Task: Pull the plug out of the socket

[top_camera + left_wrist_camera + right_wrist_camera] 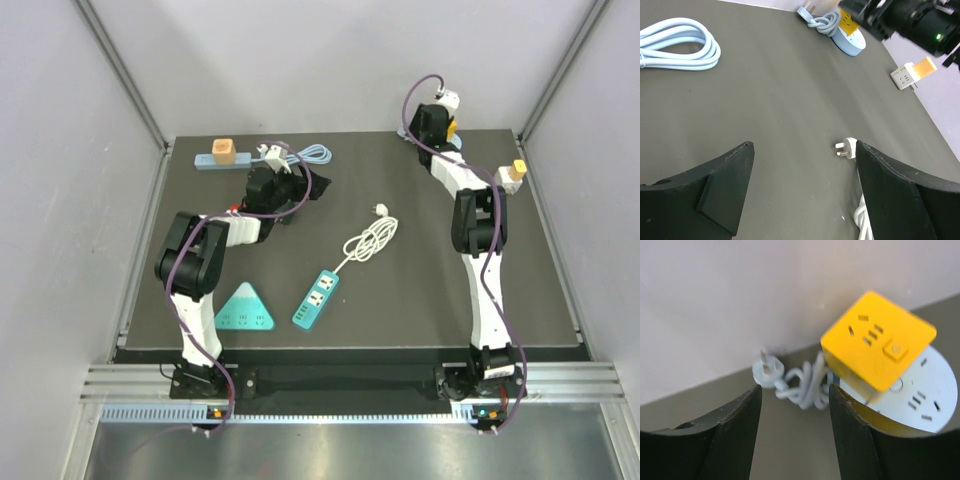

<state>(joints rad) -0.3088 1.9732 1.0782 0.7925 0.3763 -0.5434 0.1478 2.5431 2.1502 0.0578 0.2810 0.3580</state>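
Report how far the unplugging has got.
Done: nothing yet; the yellow adapter still looks seated on the round socket. In hand: the right hand, open, hovers just short of the adapter without gripping it. The left hand is open, holding nothing. Left: grip the adapter and pull it off.

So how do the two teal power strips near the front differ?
The triangular strip is a flat triangle; the rectangular strip is a narrow bar. The rectangular strip trails a coiled white cord; the triangular strip shows none. Both are teal, lie flat, with nothing plugged in.
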